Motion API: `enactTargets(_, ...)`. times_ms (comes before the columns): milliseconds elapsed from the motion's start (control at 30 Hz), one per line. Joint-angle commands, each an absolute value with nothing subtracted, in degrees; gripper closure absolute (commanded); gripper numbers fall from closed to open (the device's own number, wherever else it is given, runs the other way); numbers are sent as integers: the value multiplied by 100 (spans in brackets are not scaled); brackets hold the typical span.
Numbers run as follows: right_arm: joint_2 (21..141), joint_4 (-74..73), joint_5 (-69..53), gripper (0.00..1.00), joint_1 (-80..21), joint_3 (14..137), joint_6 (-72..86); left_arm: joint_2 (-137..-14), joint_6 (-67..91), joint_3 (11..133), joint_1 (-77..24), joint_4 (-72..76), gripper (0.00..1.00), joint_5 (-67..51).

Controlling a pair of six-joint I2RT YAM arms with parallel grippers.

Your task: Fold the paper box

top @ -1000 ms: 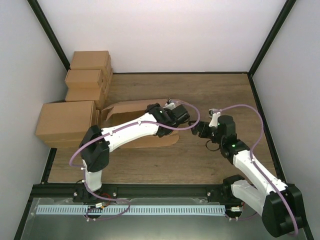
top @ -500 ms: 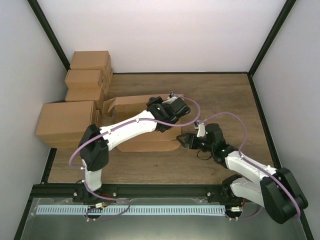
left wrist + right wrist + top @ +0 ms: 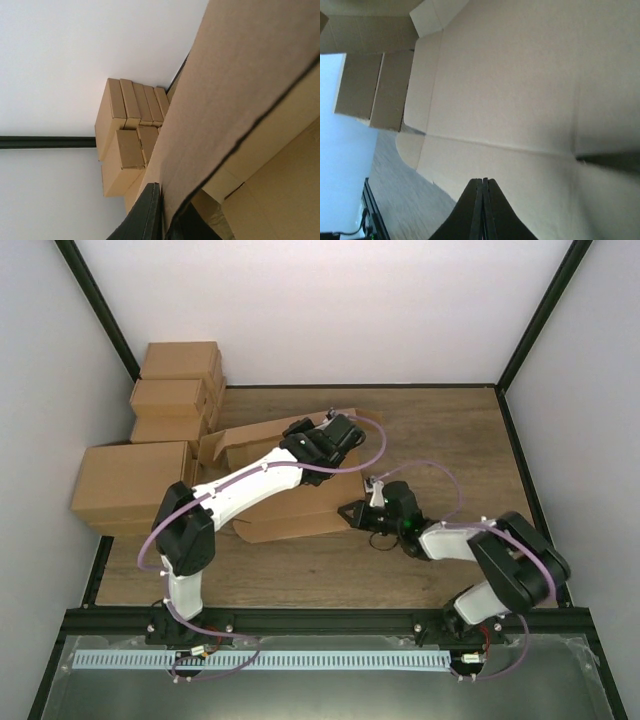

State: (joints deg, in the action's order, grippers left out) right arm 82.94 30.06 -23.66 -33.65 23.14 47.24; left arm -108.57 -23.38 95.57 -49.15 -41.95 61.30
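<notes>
**Paper box** [image 3: 290,526]: lies partly opened on the wooden table [image 3: 440,430], left of centre in the overhead view. The near panel rests flat on the wood. The far panel is lifted, and a notched flap stands at its upper-left end, close to the cartons.

**Left gripper** [image 3: 342,430]: sits at the far edge of the paper box, just above frame centre. The jaws are clamped on the lifted panel. In the left wrist view the panel edge runs diagonally from bottom centre to upper right. It passes between the dark fingers [image 3: 146,220] at the bottom of the frame.

**Right gripper** [image 3: 353,512]: sits at the right end of the paper box, slightly below centre. The jaws are pressed fully together with nothing seen between them. In the right wrist view the two fingers [image 3: 475,212] meet in one thin seam at bottom centre. The inner face of the box fills the frame behind them, showing crease lines and a rounded tab at the left. Whether the fingertips touch the cardboard cannot be told from this angle.

**Stacked cartons** [image 3: 180,375]: three, set against the wall at upper left.

**Larger carton** [image 3: 130,485]: below the stack at the left edge, just beside the left end of the paper box.
</notes>
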Motion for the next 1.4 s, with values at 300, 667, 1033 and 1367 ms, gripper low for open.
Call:
enactTargets(300,10092,3139,-1932,99,-3430,3477,4852,-11111,-2733,9716,-4893,-3762,96,5905)
enactTargets(667,9375,2116,-1802,99,-3348,2852,4261,-11525,-2297,10220,-5501,-4707,95,6793)
enactTargets(1033,8379,804,-2055,99,-2735,2363,3877,-11739,-1609,10351,-5822,-5525,94,7016)
enactTargets(1367,6451,-165,-1169,99,-2576,2236,3839,-11793,-898,10759,-6067,-6424,93,6957)
